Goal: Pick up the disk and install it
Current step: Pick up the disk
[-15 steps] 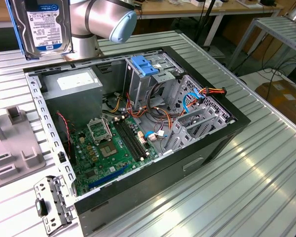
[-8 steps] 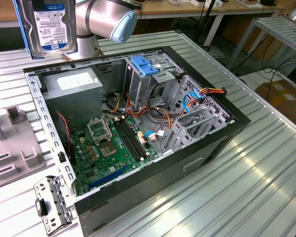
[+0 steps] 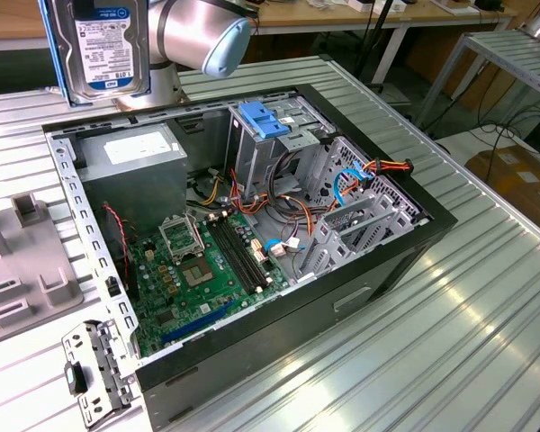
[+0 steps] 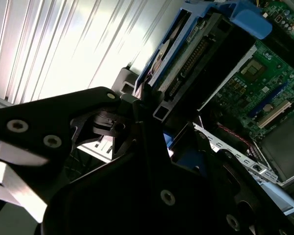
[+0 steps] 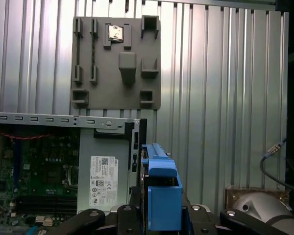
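Disk (image 3: 108, 45): in the exterior view it is at the upper left of the frame, upright and raised clear of the open computer case (image 3: 369, 279), with its white label facing the camera and a blue rail along one edge. The robot arm (image 3: 202, 31) is just beside it. The case lies on the ribbed metal table (image 3: 486, 315) and contains a grey power supply (image 3: 130, 153), a green motherboard (image 3: 202, 270) and a bare blue bracket (image 3: 265, 120). A grey fixture plate (image 3: 18, 261) is at the exterior view's left.

Second wrist view: the disk (image 4: 196, 54) is edge-on with its connectors showing. The black pincer (image 4: 144, 105) is clamped on its near end.

First wrist view: the disk (image 5: 161, 196) is edge-on, gripped on both faces by the pincer (image 5: 159, 218). The power supply (image 5: 105, 176) is beside it.
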